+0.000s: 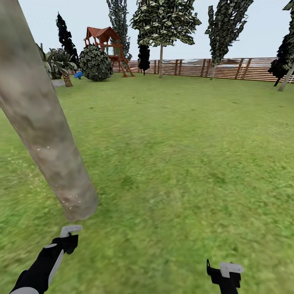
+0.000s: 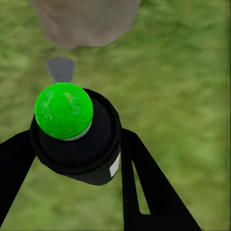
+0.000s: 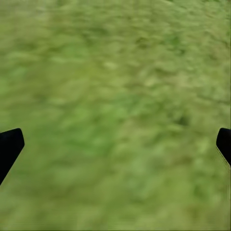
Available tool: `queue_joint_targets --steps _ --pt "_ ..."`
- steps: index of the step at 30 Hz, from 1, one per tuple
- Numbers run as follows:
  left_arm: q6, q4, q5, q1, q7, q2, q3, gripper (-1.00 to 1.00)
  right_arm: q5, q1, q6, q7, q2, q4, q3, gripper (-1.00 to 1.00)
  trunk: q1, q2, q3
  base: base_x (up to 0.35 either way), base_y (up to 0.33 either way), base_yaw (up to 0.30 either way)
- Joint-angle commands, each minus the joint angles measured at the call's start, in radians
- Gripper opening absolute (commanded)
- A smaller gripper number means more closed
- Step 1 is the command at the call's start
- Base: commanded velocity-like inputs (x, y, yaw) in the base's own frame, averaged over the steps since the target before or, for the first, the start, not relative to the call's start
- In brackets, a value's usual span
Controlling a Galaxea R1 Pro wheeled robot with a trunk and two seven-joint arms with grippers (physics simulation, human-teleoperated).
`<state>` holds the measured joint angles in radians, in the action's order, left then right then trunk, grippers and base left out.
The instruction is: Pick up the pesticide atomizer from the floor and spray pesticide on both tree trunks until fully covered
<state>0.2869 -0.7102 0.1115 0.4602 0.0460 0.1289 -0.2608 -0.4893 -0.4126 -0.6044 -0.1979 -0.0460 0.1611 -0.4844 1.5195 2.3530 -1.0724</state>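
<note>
A thick, smooth grey-tan tree trunk [image 1: 38,118] leans across the left of the head view, and its base [image 2: 84,19] meets the grass just ahead of my left hand. A few pale specks dot its lower part. My left gripper [image 1: 61,245] [image 2: 77,163] is shut on the pesticide atomizer [image 2: 79,144], a black canister with a bright green ball on top. Its grey nozzle [image 1: 70,230] points toward the trunk's foot. My right gripper [image 1: 224,272] [image 3: 115,144] hangs open over bare grass, holding nothing. Another pale leaning trunk [image 1: 286,79] stands far right by the fence.
The lawn [image 1: 183,155] spreads wide ahead and to the right. A brown slat fence [image 1: 212,68] closes the back. At the back left are a wooden play tower [image 1: 104,41], a round bush [image 1: 95,63], a short palm [image 1: 61,65] and dark narrow trees.
</note>
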Motion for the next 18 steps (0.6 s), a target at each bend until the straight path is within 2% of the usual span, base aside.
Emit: queue_joint_targets --steps 1,10,18 --pt "0.000 0.000 0.000 0.000 0.000 0.000 0.000 -1.00 0.000 0.000 0.000 0.000 0.000 0.000 0.000 1.00 0.000 0.000 0.000 0.192 -0.213 0.048" --pt "0.000 0.000 0.001 0.001 0.000 0.000 0.000 -1.00 0.000 0.000 0.000 0.000 0.000 0.000 0.000 1.00 0.000 0.000 0.000 0.042 -0.264 0.246" --pt "0.001 0.000 0.001 0.000 0.000 0.001 -0.001 -1.00 0.000 0.000 0.000 0.000 0.000 0.000 0.001 1.00 0.000 0.000 0.003 0.153 -0.253 0.277"
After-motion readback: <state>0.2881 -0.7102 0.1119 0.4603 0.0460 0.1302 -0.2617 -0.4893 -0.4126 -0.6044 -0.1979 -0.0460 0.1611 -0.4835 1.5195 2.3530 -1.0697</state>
